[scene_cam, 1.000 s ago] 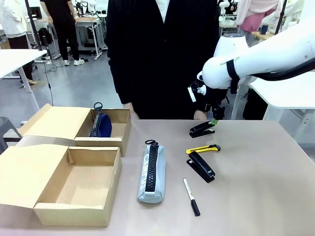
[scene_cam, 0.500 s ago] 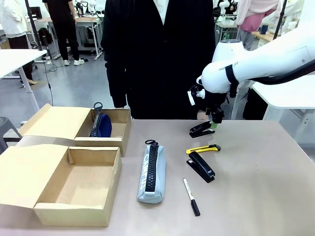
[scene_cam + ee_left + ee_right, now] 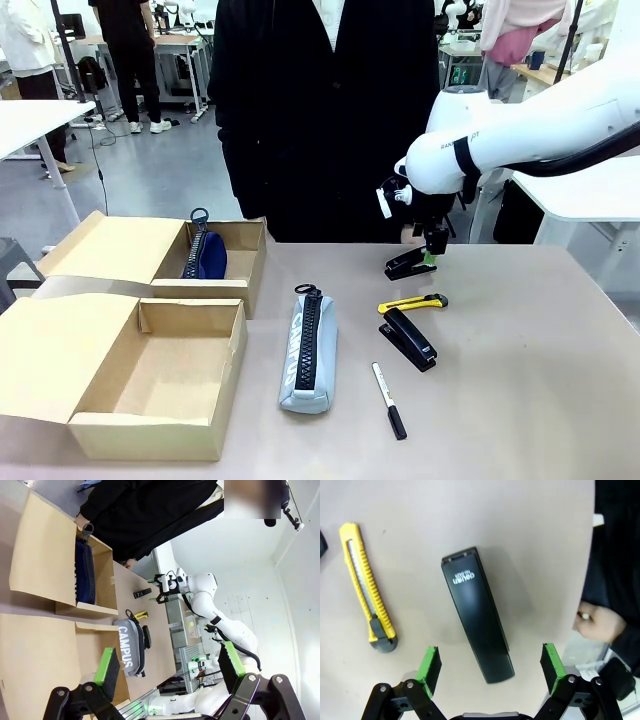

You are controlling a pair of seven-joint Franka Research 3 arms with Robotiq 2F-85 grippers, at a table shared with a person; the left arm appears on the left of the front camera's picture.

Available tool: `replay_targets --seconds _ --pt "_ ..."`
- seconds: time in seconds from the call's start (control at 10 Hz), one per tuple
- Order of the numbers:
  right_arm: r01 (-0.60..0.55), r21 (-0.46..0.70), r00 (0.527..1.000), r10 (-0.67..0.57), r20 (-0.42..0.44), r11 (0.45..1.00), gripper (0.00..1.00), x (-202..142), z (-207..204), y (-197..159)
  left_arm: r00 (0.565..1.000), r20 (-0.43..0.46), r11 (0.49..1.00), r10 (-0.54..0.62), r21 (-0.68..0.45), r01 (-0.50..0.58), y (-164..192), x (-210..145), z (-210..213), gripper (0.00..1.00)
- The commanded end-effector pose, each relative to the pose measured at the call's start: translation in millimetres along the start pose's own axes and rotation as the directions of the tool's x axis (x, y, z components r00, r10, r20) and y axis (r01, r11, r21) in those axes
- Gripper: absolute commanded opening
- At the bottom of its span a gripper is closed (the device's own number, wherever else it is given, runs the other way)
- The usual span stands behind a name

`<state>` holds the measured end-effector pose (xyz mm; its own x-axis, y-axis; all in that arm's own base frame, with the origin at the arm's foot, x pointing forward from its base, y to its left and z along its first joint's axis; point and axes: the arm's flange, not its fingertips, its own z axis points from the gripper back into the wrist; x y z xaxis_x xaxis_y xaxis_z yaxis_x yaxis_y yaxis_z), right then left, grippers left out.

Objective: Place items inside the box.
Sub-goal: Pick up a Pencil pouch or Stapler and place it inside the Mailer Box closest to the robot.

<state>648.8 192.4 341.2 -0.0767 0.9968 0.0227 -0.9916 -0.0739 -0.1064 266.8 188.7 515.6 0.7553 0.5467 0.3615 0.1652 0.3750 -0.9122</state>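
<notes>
- Right end effector (image 3: 491, 661), fingers apart, hovers over the far stapler (image 3: 477, 612) on the tabletop (image 3: 520, 380).
- Next, likely: lower, clamp it, carry it to the box (image 3: 150, 435).

The grey pencil case (image 3: 308, 350), marked CAMPUS on its side, lies on the surface with its black zip up. Just left of it stands an open cardboard box (image 3: 145, 437), flaps spread. Back-left of the case, a second box (image 3: 205, 291) holds the navy pencil case (image 3: 203, 255), zip up. Right of the grey case lies the marker pen (image 3: 389, 386). Beyond it lie a black stapler (image 3: 408, 338), the yellow utility knife (image 3: 412, 302), and farthest back the second black stapler (image 3: 410, 263).
</notes>
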Motion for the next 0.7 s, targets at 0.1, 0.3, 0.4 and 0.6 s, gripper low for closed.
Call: replay_targets --seconds 0.1,0.3,0.4,0.6 --pt "-0.046 0.022 0.999 0.046 -0.003 0.999 1.0 0 -12 -5 1.0 0.013 1.0 -0.021 -0.023 0.021 -2 0 -1 1.0" --pt "-0.051 0.042 0.998 0.053 -0.028 0.998 0.4 1 -16 -5 1.0 0.013 1.0 -0.021 -0.023 0.021 -2 0 -1 1.0" --pt "-0.057 0.049 0.998 0.059 -0.03 0.997 0.0 1 -19 -5 1.0 0.013 1.0 -0.021 -0.023 0.021 -2 0 -1 1.0" --pt "-0.049 0.051 0.998 0.051 -0.027 0.997 0.0 -1 -20 -4 1.0 0.013 1.0 -0.021 -0.023 0.021 -2 0 -1 1.0"
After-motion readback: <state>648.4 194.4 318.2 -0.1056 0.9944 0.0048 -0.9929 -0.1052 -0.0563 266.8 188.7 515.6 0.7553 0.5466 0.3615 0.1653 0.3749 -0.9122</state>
